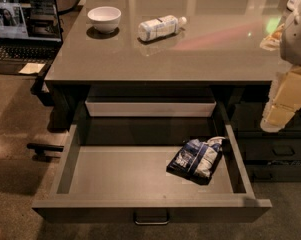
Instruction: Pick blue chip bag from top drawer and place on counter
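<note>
Currently blue chip bag lies in top drawer — pincer hangs right, its state — cannot tell.

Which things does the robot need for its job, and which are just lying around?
For the job: blue chip bag, lying in the open top drawer; counter; tool, at the right, beside the drawer.
Just lying about: white bowl, plastic bottle, laptop.

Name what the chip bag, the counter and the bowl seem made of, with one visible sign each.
Blue chip bag: likely foil or plastic film; crinkled. Counter: glossy, hard, perhaps polished stone or laminate; mirrors lights. Bowl: probably glazed ceramic, smooth white. The claw hangs right of the drawer.
</note>
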### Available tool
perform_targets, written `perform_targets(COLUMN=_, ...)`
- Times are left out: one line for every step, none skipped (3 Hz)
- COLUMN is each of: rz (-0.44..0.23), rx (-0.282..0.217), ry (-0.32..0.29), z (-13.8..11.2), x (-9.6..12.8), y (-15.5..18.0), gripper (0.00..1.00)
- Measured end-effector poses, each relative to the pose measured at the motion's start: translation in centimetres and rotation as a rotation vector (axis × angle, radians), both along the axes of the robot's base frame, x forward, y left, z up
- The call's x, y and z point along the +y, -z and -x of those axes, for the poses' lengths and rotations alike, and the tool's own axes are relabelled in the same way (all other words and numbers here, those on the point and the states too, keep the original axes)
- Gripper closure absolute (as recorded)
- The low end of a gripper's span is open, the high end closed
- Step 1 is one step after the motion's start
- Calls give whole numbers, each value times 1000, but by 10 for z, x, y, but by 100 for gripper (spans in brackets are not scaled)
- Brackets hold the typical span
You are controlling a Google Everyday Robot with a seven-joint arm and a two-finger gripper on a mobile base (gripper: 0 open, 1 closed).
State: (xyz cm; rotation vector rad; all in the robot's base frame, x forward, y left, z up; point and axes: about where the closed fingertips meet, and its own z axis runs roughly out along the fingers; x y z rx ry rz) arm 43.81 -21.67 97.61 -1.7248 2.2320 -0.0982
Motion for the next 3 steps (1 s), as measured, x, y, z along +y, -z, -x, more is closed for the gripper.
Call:
perform_targets(rz=0, rx=0, ry=0, z=0, x=0, y=0, gripper=0)
perform_targets(rz=3, rx=-15, ry=-1, z=0, x=-2, y=11, gripper=0)
perform_targets(rz=7, rx=-18, ry=2, z=-2, x=-12, y=52, gripper=0)
